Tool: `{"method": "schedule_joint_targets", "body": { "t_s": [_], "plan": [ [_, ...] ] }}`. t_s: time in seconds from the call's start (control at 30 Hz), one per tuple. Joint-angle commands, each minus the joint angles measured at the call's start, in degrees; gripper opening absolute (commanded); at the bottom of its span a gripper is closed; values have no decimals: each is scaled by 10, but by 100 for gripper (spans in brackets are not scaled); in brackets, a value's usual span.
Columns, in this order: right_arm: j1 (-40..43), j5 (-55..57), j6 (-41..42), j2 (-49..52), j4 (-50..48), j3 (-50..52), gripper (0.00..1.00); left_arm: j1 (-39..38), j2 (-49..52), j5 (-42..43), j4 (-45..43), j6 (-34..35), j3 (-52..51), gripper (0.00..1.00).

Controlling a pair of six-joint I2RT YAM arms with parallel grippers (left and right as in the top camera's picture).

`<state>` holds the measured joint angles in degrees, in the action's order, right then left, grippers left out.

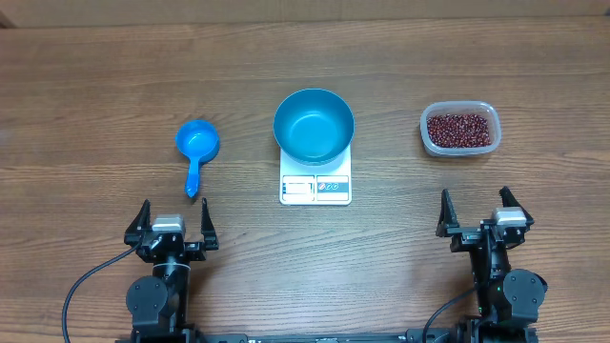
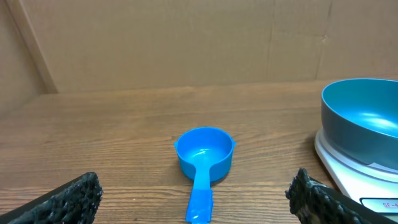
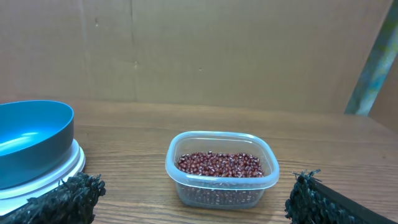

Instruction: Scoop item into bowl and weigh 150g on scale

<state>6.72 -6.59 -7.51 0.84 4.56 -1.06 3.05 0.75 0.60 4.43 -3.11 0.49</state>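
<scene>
Where the right gripper (image 1: 475, 202) gapes, beans (image 1: 460, 129) lie ahead, apart.

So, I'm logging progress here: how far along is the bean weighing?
Done: the empty bowl sits on the scale. In hand: nothing; the left gripper and right gripper are open and hold nothing. Left: take the scoop, lying left of the scale, move beans from the tub into the bowl, and reach the target weight.
</scene>
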Motion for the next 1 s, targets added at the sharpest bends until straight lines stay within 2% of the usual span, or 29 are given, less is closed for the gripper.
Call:
{"method": "schedule_joint_targets", "body": {
  "t_s": [0.0, 0.43, 0.73, 0.97],
  "plan": [
    [1, 3, -1, -7, -2, 6, 100, 3, -5, 1, 1, -5, -2, 99],
    [1, 3, -1, -7, -2, 6, 100, 3, -5, 0, 1, -5, -2, 100],
    [1, 3, -1, -7, -2, 6, 100, 3, -1, 3, 2, 21, -1, 100],
    [1, 3, -1, -7, -2, 6, 100, 3, 38, 5, 70, 35, 47, 100]
  ]
}}
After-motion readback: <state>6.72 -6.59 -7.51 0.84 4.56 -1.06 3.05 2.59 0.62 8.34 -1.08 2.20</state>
